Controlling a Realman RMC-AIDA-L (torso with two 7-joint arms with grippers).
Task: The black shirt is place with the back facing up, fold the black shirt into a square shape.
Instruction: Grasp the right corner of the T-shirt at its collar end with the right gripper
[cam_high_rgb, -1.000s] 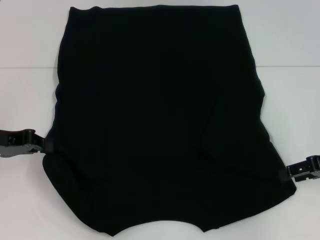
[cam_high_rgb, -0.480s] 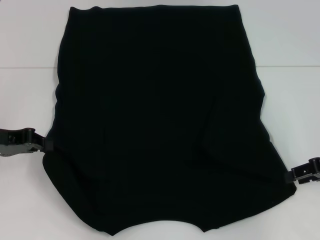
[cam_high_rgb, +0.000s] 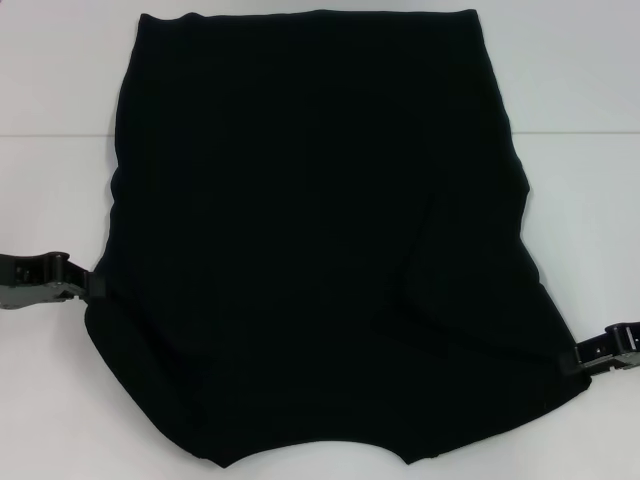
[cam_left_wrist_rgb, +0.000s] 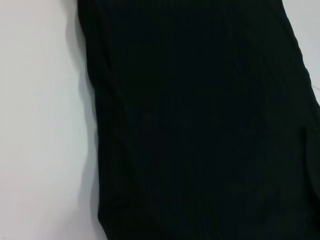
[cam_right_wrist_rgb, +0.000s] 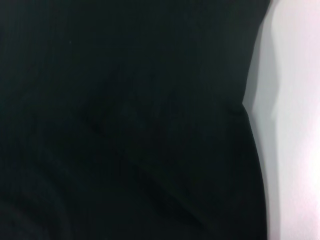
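White desk (cam_high_rgb: 60, 80) under everything. Black shirt (cam_high_rgb: 310, 230) fills mid-frame, sleeves already tucked in, limp and light; we'd grip the near side edges. Left claw (cam_high_rgb: 95, 285) at lower-left edge, right claw (cam_high_rgb: 577, 357) at lower-right edge; we can't tell whether either is pinching. Versus a second ago: right claw slid outward and down, left barely moved.

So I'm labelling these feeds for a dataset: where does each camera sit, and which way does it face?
Head view: on the robot's head, facing forward and down at the black shirt on the white table; left gripper and right gripper show at the shirt's sides.
Left wrist view: on the left arm, facing shirt and table; no robot parts show.
Right wrist view: likewise on the right arm.
All three share shirt and table.
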